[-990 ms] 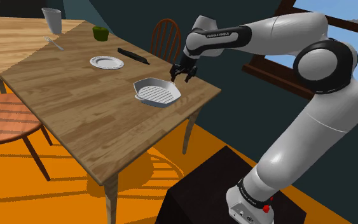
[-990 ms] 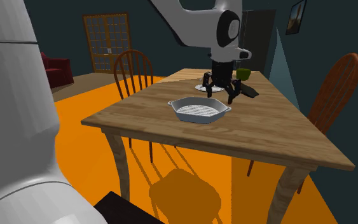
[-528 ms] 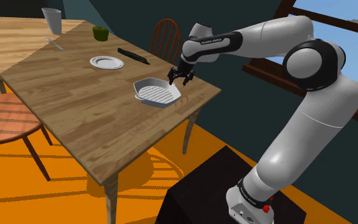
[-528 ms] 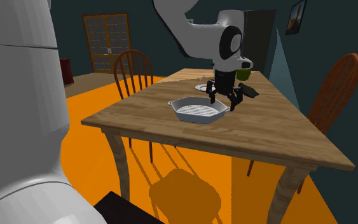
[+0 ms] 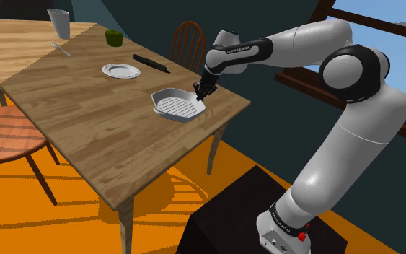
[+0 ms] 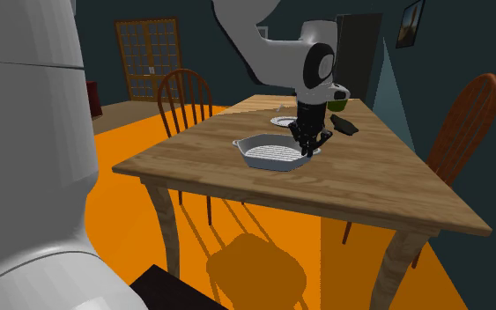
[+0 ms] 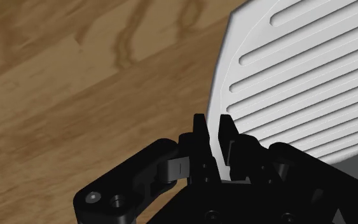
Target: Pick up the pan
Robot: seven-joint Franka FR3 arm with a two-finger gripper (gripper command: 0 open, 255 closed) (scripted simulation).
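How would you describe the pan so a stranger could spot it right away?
On the long wooden table, look near the edge by the black gripper. The pale grey pan sits there, its rim clasped by that gripper. Unlike the flat round plate beyond it, it is deep, angular and ribbed inside.

My shoulder camera looks down over the tabletop from beside the stand; the second, low beside the arm, shares that tabletop; the wrist camera rides the hand, close above.
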